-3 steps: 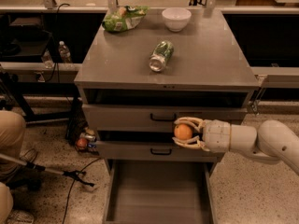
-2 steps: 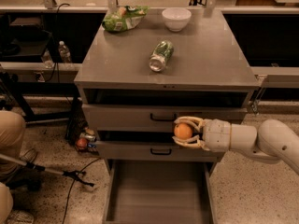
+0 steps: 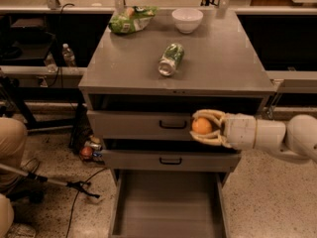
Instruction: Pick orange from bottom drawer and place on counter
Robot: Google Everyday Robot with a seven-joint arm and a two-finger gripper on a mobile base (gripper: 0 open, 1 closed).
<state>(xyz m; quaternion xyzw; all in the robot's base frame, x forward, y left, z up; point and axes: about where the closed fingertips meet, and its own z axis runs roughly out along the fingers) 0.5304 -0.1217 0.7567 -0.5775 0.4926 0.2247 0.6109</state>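
The orange point(image 3: 201, 126) is small, round and smooth, and sits between the pale fingers of my gripper point(image 3: 200, 127). The gripper is shut on it and reaches in from the right on a white arm. It holds the fruit in front of the upper drawer face, just below the counter's front edge. The counter point(image 3: 218, 63) is a broad flat grey metal top. The bottom drawer point(image 3: 168, 202) is pulled out below, a wide grey tray with a bare floor.
On the counter lie a green can point(image 3: 171, 59) on its side, a green bag point(image 3: 131, 19) at the back left and a white bowl point(image 3: 187, 19) at the back. Two shut drawers with black handles point(image 3: 173, 125) face me. A dark-red round object point(image 3: 86, 152) and cables lie on the floor at left.
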